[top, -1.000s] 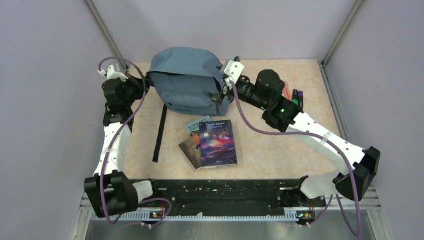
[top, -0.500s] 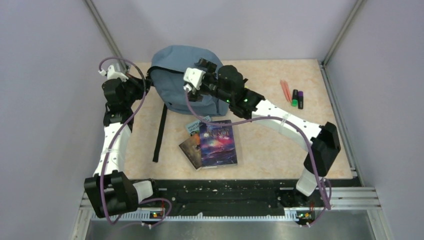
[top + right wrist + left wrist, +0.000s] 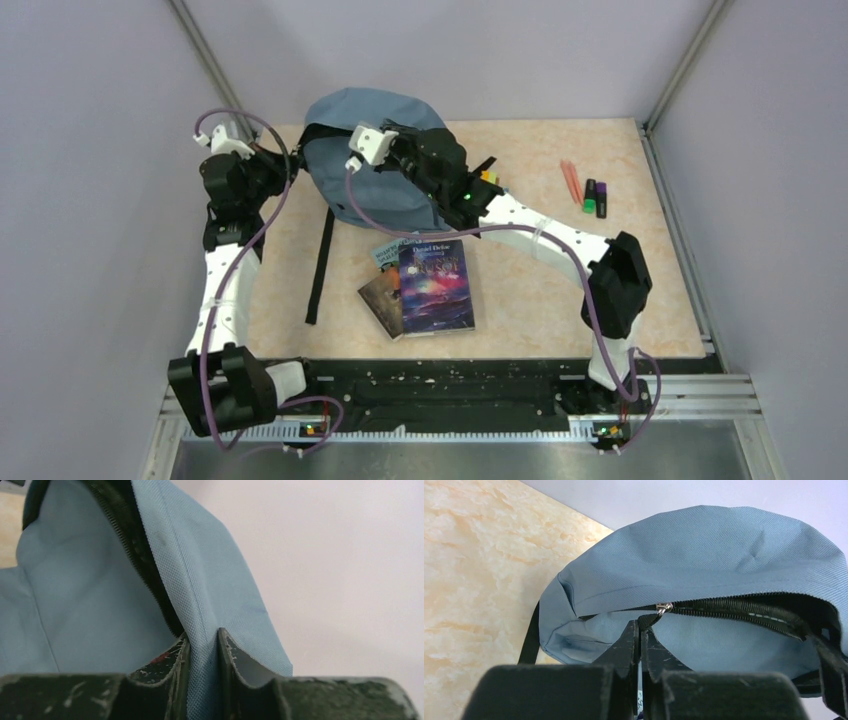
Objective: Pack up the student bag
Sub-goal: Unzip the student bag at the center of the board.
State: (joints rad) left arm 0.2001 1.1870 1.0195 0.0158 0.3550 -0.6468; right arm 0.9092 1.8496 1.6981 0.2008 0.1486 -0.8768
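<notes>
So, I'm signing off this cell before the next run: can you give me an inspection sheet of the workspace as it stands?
Surface: beige marbled tabletop, no spills seen.
Job's things: student bag at the far edge, zipper partly open; its black strap trails toward the arms; books lie stacked in front, unpacked.
Clutter: highlighters and thin orange sticks at far right.
Grippers: left gripper shut on the zipper pull; right gripper shut on the bag's fabric beside the zipper.
Cables: purple cables run along both arms; the right one drapes over the bag's front.
Surroundings: lilac walls, metal corner posts; a small yellow-orange object partly hidden behind the right arm.
</notes>
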